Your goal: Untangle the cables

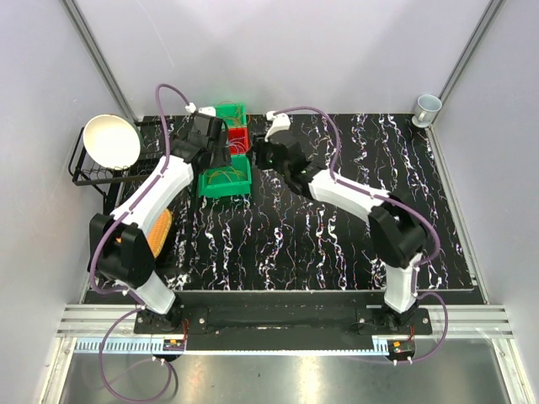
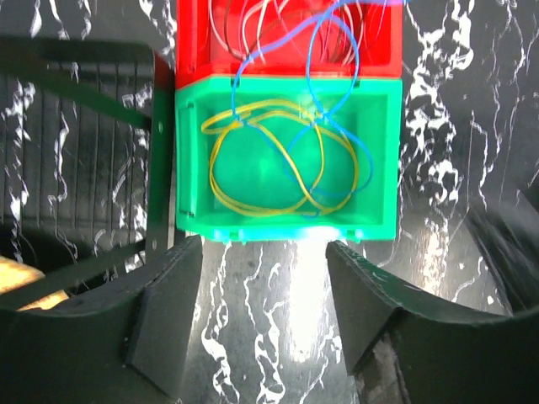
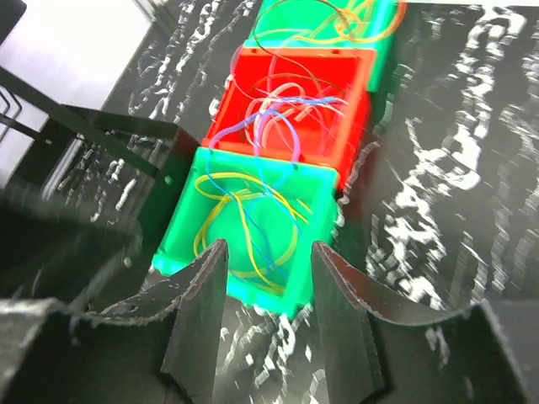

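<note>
Left tool (image 2: 263, 278) and right tool (image 3: 268, 273) are hovering, jaws apart, empty, near the green bin (image 2: 379, 177). Cables (image 2: 318, 120) are lying tangled inside it, blue ones trailing into the red bin (image 2: 379, 63). They're probably limp, light and snag-prone; a free yellow loop looks best to pinch.

Green bin (image 2: 286, 229) open above; cables (image 2: 253, 209) span rim; rack (image 2: 158, 168) crowds left

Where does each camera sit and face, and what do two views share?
Top external: above and behind, facing down at the table; left arm, right arm whole.
Left wrist: faces down into the green bin; left gripper below.
Right wrist: faces slantwise along the row, red bin midway; right gripper below.
Shared: both wrist views show the green bin's cables.
</note>
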{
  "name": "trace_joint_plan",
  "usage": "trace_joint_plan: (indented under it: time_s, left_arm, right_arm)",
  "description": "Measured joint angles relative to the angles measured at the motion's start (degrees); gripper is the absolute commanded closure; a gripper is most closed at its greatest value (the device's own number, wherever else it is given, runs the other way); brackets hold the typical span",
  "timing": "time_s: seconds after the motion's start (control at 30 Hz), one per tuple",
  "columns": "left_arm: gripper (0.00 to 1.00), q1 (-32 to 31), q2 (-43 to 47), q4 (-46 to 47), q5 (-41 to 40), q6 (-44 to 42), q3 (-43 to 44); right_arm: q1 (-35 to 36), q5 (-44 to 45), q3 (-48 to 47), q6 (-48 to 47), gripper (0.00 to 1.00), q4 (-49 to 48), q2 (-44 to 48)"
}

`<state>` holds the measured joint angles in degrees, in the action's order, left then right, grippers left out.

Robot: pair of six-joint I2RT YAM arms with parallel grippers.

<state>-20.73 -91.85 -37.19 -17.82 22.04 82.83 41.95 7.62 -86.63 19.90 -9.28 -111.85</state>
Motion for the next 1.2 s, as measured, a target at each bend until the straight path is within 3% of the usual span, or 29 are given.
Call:
trace_joint_plan:
  time_s: [0.27, 0.5, 0.7, 1.2]
  left_arm:
    - [0.33, 2.29, -9.07, 2.58, -0.22, -2.34, 8.22]
    - [0.33, 4.07, -19.3, 3.5, 1.2, -5.9, 17.53]
    - [0.33, 4.2, -26.29, 4.24, 3.52, -8.63, 22.05]
    - [0.37, 5.14, -30.75, 4.15, 3.96, -10.97, 22.6]
  right_arm:
    - [-2.82, 1.53, 20.79, 0.42, 0.48, -2.58, 13.62]
    - [-10.45, -3.85, 33.77, 5.99, 0.5, -2.95, 16.81]
    - [-10.34, -11.23, 35.15, 8.81, 0.5, -5.05, 16.81]
    - [-10.34, -15.37, 35.12, 10.43, 0.51, -7.15, 16.2]
